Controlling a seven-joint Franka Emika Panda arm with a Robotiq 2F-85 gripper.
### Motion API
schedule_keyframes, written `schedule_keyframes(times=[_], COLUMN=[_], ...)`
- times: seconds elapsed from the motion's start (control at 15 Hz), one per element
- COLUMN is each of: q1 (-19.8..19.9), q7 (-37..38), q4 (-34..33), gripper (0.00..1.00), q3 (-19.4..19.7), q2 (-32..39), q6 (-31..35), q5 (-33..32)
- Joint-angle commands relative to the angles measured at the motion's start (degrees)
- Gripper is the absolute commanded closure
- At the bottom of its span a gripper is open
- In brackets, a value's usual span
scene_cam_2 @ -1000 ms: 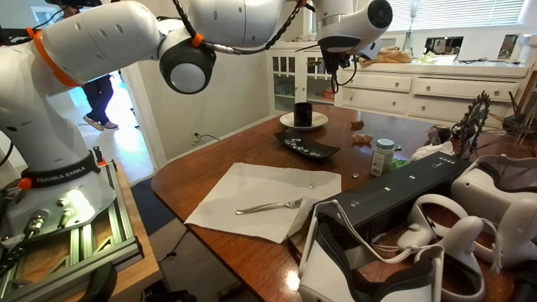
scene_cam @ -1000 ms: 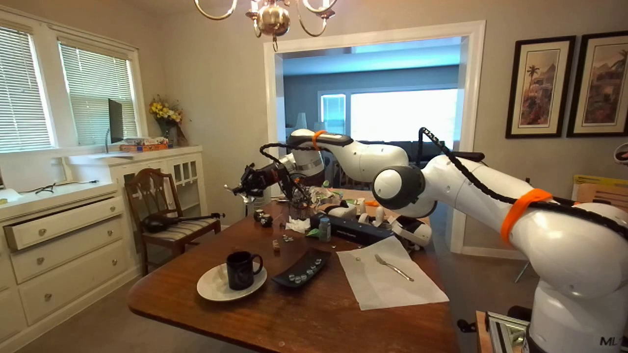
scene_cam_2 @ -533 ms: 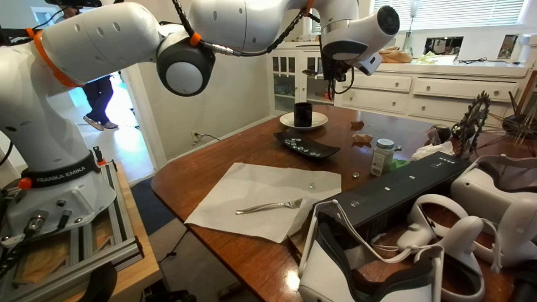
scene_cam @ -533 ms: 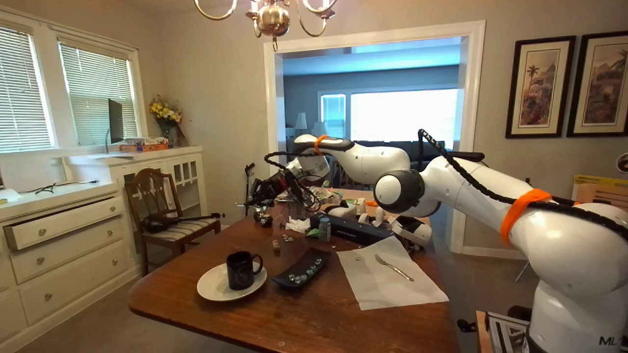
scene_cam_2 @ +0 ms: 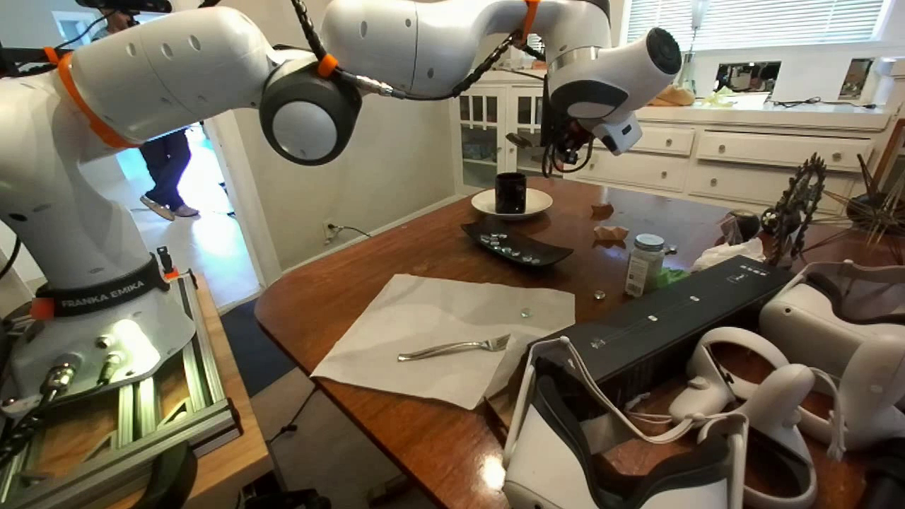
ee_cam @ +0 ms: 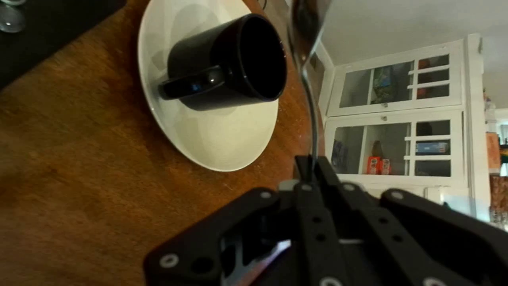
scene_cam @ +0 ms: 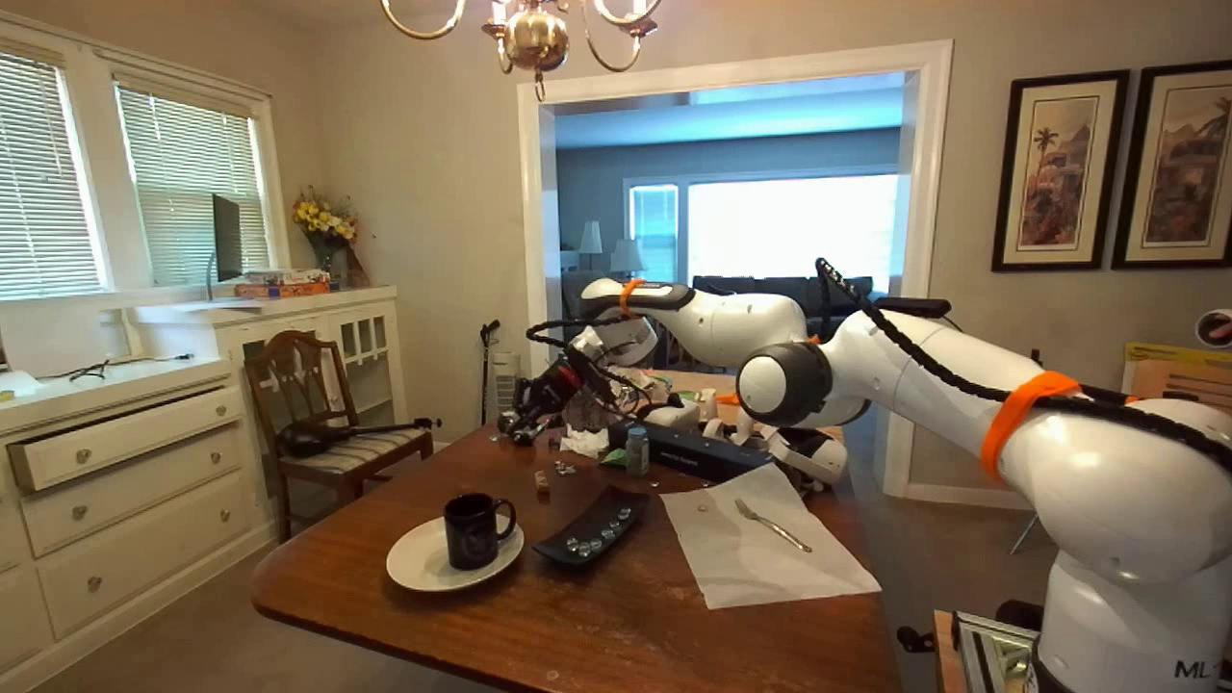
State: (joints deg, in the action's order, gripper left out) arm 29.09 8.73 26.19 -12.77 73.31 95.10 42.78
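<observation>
My gripper point(ee_cam: 312, 163) is shut on the thin handle of a metal spoon point(ee_cam: 307, 29). The spoon sticks out ahead of the fingertips, its bowl blurred. It also shows below the wrist in an exterior view point(scene_cam_2: 520, 141). A black mug point(ee_cam: 226, 63) stands upright on a white plate point(ee_cam: 222, 143), beside the spoon in the wrist view, not touched. Mug point(scene_cam: 472, 531) and plate point(scene_cam: 414, 570) show in both exterior views. A black curved tray point(ee_cam: 47, 35) with several glass beads lies next to the plate. In an exterior view the gripper point(scene_cam: 512, 430) is tilted downward over the table's far part.
White paper point(scene_cam_2: 424, 311) with a fork point(scene_cam_2: 452, 348) and a glass bead lies on the table. A jar point(scene_cam_2: 645, 265), a long black box point(scene_cam_2: 679, 311), white headsets point(scene_cam_2: 622, 452) and small paper pieces point(scene_cam_2: 611, 233) stand about. A chair point(scene_cam: 308, 423) stands by the cabinet.
The gripper and spoon have moved down toward the table, and the wrist has tilted further downward. In an exterior view the gripper has also shifted right. The mug, plate and tray have not moved.
</observation>
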Motion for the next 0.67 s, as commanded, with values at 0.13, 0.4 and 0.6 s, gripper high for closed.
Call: schedule_keyframes(times=[0.13,0.4,0.6], q1=[0.5,0.8,0.2], q7=[7.6,11.3,11.2], q4=[-1.4,-1.8,-2.1], gripper=[0.99,0.99,0.99], q3=[4.1,6.2,6.2], q2=[0.8,1.4,2.0], q6=[4.3,12.6,18.7], q5=[-4.2,-8.0,-10.7])
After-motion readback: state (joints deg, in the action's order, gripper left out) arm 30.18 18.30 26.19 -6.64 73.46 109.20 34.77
